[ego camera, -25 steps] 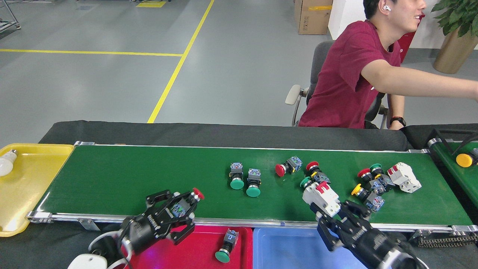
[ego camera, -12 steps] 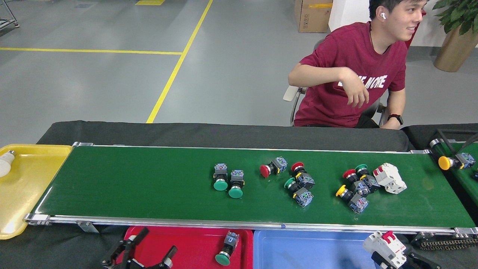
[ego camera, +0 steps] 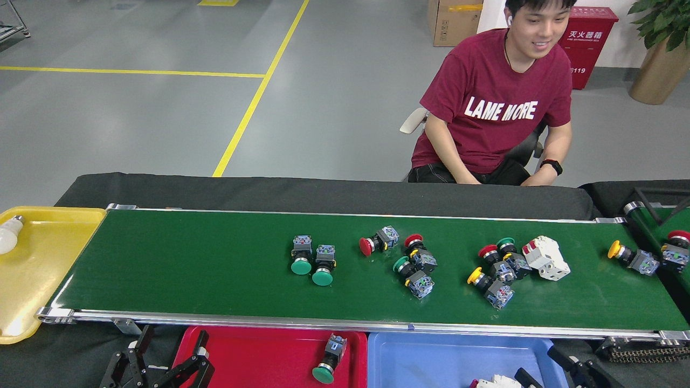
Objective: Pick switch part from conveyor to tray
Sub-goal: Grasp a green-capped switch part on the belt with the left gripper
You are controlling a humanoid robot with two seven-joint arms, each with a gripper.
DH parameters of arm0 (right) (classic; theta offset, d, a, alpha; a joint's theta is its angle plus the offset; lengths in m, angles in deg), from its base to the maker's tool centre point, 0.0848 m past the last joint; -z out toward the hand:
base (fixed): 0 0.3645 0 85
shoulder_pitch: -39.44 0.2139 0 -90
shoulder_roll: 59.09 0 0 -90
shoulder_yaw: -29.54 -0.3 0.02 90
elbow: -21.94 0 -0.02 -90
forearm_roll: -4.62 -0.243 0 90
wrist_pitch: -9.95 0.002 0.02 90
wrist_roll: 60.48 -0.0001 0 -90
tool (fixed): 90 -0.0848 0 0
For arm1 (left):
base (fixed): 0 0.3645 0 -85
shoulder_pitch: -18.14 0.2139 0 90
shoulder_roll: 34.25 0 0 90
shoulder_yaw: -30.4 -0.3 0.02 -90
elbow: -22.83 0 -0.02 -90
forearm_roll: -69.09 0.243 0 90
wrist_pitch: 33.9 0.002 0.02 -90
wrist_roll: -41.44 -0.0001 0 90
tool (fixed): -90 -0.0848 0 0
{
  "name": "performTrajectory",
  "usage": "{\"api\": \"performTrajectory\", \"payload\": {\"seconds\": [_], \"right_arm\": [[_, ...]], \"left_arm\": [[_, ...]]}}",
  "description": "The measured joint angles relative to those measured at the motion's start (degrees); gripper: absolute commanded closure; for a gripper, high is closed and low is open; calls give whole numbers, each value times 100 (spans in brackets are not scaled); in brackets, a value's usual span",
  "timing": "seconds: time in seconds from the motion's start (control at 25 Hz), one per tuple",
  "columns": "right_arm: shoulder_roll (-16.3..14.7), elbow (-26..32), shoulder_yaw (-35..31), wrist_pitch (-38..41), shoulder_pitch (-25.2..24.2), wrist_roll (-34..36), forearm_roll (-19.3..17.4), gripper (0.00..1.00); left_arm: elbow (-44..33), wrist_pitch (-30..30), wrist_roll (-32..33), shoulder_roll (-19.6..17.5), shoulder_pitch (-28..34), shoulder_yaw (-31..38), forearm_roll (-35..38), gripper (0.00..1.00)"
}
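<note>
Head view. The conveyor carries loose switch parts in groups along its middle and right stretch: two green push-button switches, a red mushroom-head switch, a cluster of red and green switches, a cluster with a yellow-headed switch, a white circuit breaker just beside that cluster, and a yellow-headed switch near the right end.

The left pincer is seen released, fingers spread, empty, at the left edge of the red tray. One green switch lies in that tray. The right pincer sits low over the blue tray; it is open at the frame edge. A white part lies at the tray's lower edge, touching or just beside it; it is not grasped.

Judgement: the drop-off step appears in hand. For a sound next pick, an isolated part such as the green pair is to be preferred over the crowded clusters, where neighbours are liable to be knocked. A part is best closed on across its dark body rather than its rounded head.

Surface and room: the belt is flat, framed by silver rails, and set on a black-draped counter. A yellow tray holding a light bulb stands at the left end. A narrower angled belt feeds from the right. A seated person is noted behind the counter, with grey floor, yellow floor lines, a cardboard box, a red cabinet and a potted plant.
</note>
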Motion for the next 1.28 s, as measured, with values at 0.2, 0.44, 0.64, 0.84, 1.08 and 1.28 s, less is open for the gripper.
{"api": "performTrajectory", "payload": {"seconds": [0.2, 0.44, 0.64, 0.84, 1.08, 1.28], "right_arm": [[472, 8, 3, -109, 593, -291, 262, 4], [722, -46, 4, -1762, 1189, -342, 1073, 4], [720, -264, 0, -2866, 1158, 31, 1436, 4], [687, -288, -10, -3491, 669, 1145, 1884, 4], [952, -164, 347, -3613, 185, 1797, 2472, 4], [1052, -131, 501, -3770, 184, 1862, 2866, 4]], "left_arm": [[11, 16, 772, 1, -1082, -959, 179, 0], [592, 27, 1154, 133, -1769, -1367, 753, 0], [759, 31, 1236, 232, -1798, -1379, 771, 0], [1170, 161, 1286, 267, -2002, -1358, 779, 0], [1923, 269, 1297, 263, -2482, -1023, 779, 0], [2336, 290, 1298, 203, -2834, -841, 779, 0]]}}
